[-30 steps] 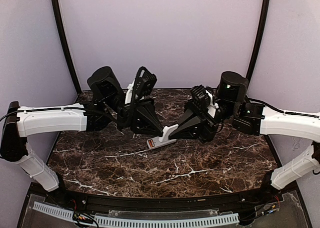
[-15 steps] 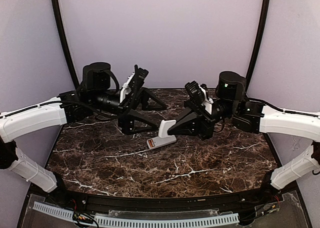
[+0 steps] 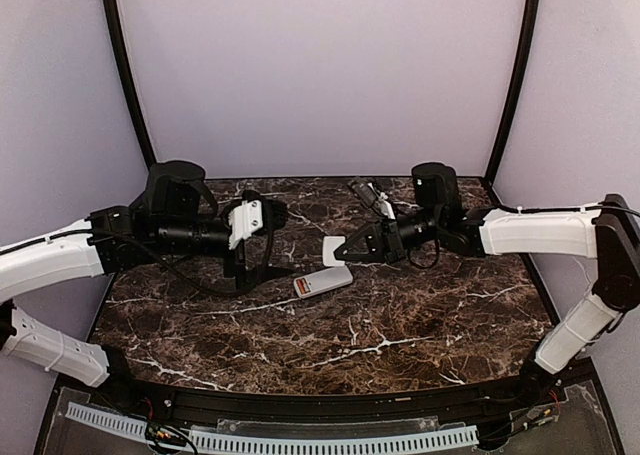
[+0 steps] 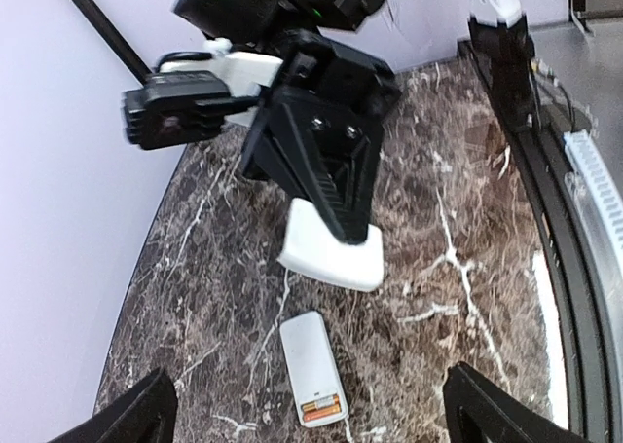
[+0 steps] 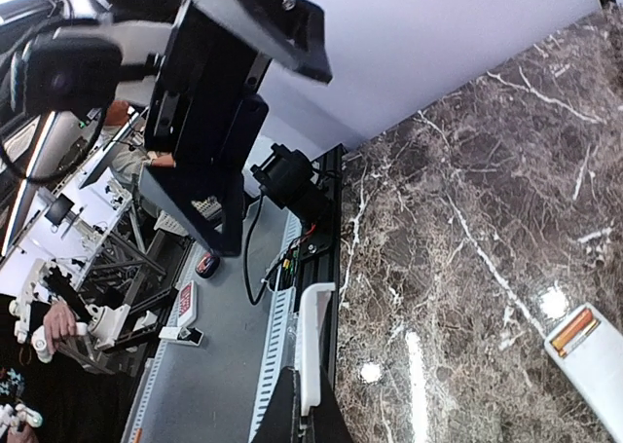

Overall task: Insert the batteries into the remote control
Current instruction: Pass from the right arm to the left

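Observation:
The remote control (image 3: pixel 324 280) lies back-up on the marble table, its battery bay uncovered at the near-left end. Two orange-red batteries (image 3: pixel 301 288) sit side by side in that bay; the left wrist view shows the batteries (image 4: pixel 322 408) at the near end of the remote control (image 4: pixel 311 360). My left gripper (image 3: pixel 257 250) is open and empty, left of the remote and apart from it. My right gripper (image 3: pixel 346 249) is shut on a flat white square piece (image 3: pixel 333 250), held well above the remote. The white square piece (image 5: pixel 314 344) shows edge-on between the right gripper (image 5: pixel 307 409) jaws.
The dark marble table (image 3: pixel 400 325) ends at a black rail (image 3: pixel 330 405) along the near edge, with a white slotted cable strip (image 3: pixel 270 440) below. Lilac walls and two black poles (image 3: pixel 125 75) close in the back.
My left gripper has opened and drawn back to the left, away from the remote. My right arm has swung back and straightened with the white piece in it. The remote stayed put.

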